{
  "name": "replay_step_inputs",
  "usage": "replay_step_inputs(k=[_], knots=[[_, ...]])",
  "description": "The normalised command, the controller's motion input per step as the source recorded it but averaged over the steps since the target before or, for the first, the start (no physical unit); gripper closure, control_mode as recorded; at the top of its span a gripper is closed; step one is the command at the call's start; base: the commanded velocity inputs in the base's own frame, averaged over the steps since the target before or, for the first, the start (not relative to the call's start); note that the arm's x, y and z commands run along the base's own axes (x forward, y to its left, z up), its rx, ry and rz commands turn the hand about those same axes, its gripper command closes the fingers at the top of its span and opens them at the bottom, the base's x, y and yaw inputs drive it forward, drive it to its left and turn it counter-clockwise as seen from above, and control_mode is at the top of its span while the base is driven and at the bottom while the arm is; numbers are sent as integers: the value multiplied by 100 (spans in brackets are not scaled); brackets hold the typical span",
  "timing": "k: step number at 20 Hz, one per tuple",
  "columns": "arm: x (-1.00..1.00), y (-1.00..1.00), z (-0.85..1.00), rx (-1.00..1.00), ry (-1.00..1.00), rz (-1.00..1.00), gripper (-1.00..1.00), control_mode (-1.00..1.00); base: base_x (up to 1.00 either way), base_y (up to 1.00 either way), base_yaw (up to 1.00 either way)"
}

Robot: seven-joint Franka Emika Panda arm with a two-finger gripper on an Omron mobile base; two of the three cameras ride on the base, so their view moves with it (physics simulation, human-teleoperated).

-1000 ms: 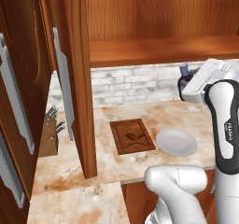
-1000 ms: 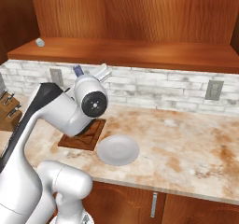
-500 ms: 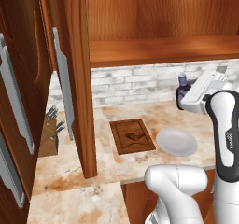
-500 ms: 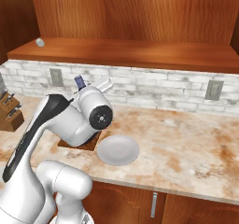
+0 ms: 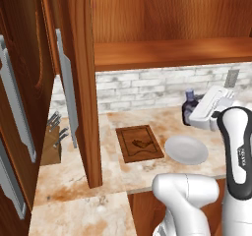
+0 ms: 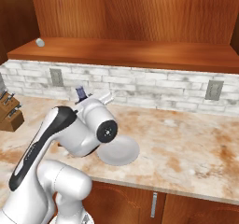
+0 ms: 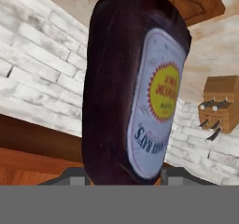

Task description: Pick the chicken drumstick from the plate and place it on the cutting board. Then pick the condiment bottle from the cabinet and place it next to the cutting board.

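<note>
Dark and pale-labelled, the condiment bottle (image 7: 135,92) sits gripped in the pincer (image 5: 197,113) above the counter (image 6: 186,143), near the back wall right of the cutting board (image 5: 139,143), presumably for setting down beside it.

Both base views overlook the plate (image 5: 186,150) (image 6: 120,151) from the front (hand view close-up).

White brick backsplash (image 6: 154,85), marbled counter (image 6: 186,148).
</note>
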Motion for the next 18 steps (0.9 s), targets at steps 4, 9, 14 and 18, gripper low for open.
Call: replay_step_inputs(k=[4,9,14,18], knots=[[9,1,-30,5,1,5,100,-100,0,0,0],[13,0,-24,6,1,6,100,-100,0,0,0],[13,0,-20,5,1,5,100,-100,0,0,0],[10,0,-13,5,2,4,100,-100,0,0,0]])
